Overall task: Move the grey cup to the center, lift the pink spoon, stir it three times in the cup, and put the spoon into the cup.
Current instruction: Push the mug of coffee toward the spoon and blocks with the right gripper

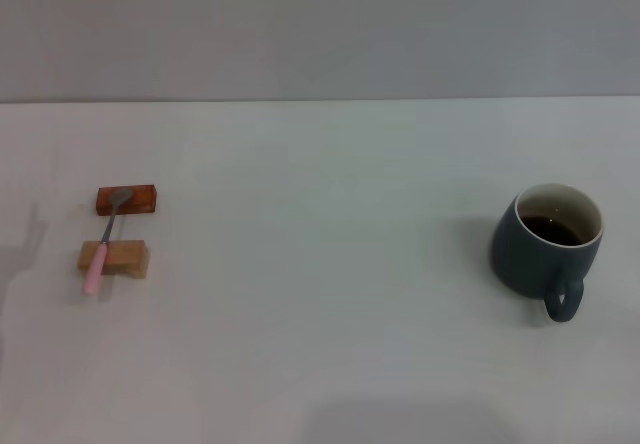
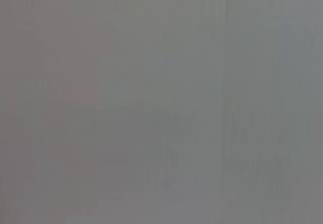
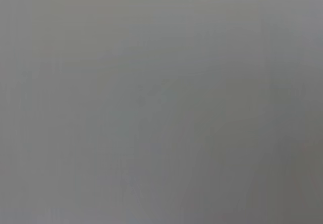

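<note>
- Neither tool shows in any view; both wrist views give only plain grey, so I cannot tell how the tools stand.
- The cup (image 1: 545, 249) stands upright at the right of the frame, handle toward the lower edge, dark liquid inside.
- The spoon (image 1: 104, 242) lies at the left, bowl on a red-brown block (image 1: 127, 199), pink handle across a tan block (image 1: 113, 259).
- All rest on the white desk (image 1: 320, 294).

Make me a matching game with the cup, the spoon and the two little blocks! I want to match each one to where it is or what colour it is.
Things:
1. grey cup
2. pink spoon
3. reddish-brown block
4. tan block

Descriptions:
A. under the spoon's handle
B. on the table's right side, dark liquid inside
C. lying across both blocks
D. under the spoon's metal bowl

Pairs: 1-B, 2-C, 3-D, 4-A
</note>
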`<state>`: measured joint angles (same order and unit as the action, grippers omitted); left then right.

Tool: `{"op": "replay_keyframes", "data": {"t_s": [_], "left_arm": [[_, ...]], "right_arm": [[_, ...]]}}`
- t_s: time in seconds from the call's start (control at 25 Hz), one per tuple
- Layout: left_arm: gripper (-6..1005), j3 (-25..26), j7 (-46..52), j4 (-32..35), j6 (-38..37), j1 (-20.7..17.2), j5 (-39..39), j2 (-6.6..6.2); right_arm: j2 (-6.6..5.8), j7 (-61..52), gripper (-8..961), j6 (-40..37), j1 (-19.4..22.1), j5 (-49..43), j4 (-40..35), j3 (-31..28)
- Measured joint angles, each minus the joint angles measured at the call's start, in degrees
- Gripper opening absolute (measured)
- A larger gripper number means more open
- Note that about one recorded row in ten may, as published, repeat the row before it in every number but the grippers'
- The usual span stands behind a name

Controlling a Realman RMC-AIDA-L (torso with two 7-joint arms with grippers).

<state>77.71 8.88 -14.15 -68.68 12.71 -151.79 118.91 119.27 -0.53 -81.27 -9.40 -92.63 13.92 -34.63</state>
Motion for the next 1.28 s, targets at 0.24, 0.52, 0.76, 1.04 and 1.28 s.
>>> {"op": "replay_keyframes", "data": {"t_s": [0.24,0.52,0.76,1.04,1.28], "left_arm": [[824,0.0,0.0,0.0,0.1,0.0,0.0,0.00],[823,0.1,0.0,0.0,0.1,0.0,0.0,0.00],[822,0.3,0.0,0.0,0.1,0.0,0.0,0.00],[821,0.3,0.0,0.0,0.1,0.2,0.0,0.00],[820,0.5,0.0,-0.3,0.2,0.7,0.1,0.00]], "right_arm": [[0.06,0.0,0,0.0,0.0,0.0,-0.1,0.0],[0.08,0.0,-1,1.2,-0.8,0.2,-0.7,0.0],[0.03,0.0,-1,5.3,-4.5,1.4,-3.9,0.0],[-0.17,0.2,-1,13.7,-10.0,0.7,-6.7,0.7],[-0.08,0.5,-2,17.5,-12.7,0.0,-6.0,3.5]]}}
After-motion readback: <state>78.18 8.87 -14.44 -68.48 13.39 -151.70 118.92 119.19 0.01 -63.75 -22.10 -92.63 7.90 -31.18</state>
